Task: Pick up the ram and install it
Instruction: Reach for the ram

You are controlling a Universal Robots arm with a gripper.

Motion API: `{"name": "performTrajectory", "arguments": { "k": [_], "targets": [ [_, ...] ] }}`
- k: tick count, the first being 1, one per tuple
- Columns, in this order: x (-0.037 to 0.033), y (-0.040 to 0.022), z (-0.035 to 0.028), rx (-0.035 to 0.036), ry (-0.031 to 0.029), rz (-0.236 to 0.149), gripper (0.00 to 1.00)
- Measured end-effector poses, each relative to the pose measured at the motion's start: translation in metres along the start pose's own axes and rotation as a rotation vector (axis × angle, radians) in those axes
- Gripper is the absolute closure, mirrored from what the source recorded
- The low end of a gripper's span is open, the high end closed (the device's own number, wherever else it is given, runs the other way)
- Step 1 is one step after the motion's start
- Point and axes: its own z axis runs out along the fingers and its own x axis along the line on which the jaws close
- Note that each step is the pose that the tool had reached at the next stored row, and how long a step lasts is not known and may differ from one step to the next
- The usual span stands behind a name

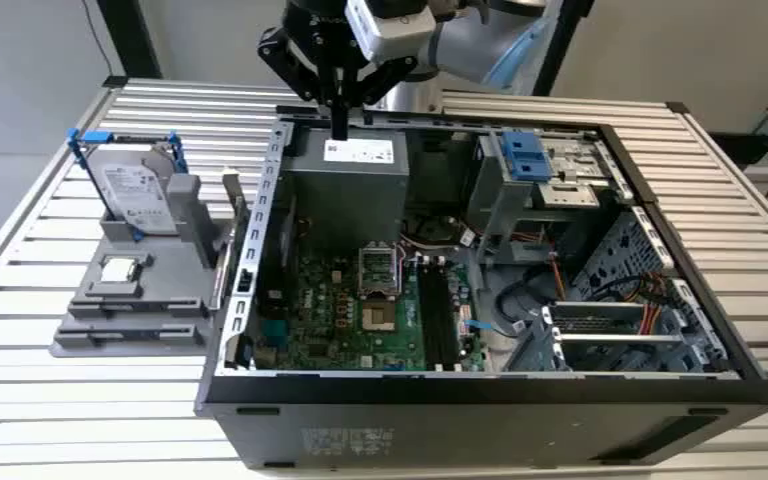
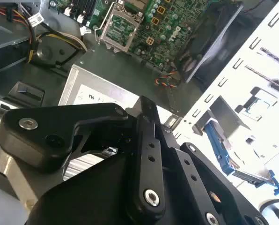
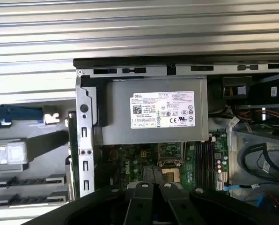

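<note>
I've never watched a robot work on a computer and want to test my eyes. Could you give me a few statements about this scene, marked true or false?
1. The claw hangs above the grey power supply box. True.
2. The hard drive in its blue frame is mounted inside the computer case. False: it stands on the grey holder outside the case, at the exterior view's left.
3. The case lies open, with the green motherboard in plain sight. True.
4. The small silver processor chip sits on the motherboard. False: it lies on the grey holder, in front of the hard drive.
</note>
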Motion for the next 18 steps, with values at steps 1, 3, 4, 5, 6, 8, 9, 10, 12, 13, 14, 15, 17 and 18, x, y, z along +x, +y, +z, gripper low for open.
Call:
{"name": "performTrajectory", "arguments": {
  "k": [1, 3, 4, 5, 6, 8, 9, 10, 12, 13, 14, 15, 17, 18],
  "targets": [
    [0.0, 0.0, 0.0, 0.0, 0.0, 0.0, 1.0],
    [0.0, 0.0, 0.0, 0.0, 0.0, 0.0, 1.0],
    [0.0, 0.0, 0.0, 0.0, 0.0, 0.0, 1.0],
    [0.0, 0.0, 0.0, 0.0, 0.0, 0.0, 1.0],
    [0.0, 0.0, 0.0, 0.0, 0.0, 0.0, 1.0],
    [0.0, 0.0, 0.0, 0.0, 0.0, 0.0, 1.0],
    [0.0001, 0.0, 0.0, 0.0, 0.0, 0.0, 1.0],
    [0.0003, 0.0, 0.0, 0.0, -0.0001, 0.0, 1.0],
    [0.001, 0.0, 0.0, -0.0001, 0.0, 0.0, 1.0],
    [0.0015, -0.0001, 0.0, 0.0, 0.0001, 0.0, 1.0],
    [0.0021, -0.0002, 0.0, 0.0, 0.0001, 0.0, 1.0],
    [0.0034, -0.0003, -0.0001, 0.0, 0.0001, 0.0, 1.0],
    [0.0063, -0.0005, -0.0001, 0.0, 0.0001, 0.0, 1.0],
    [0.0081, -0.0006, -0.0002, 0.0001, 0.0001, 0.0, 1.0]
  ]
}}
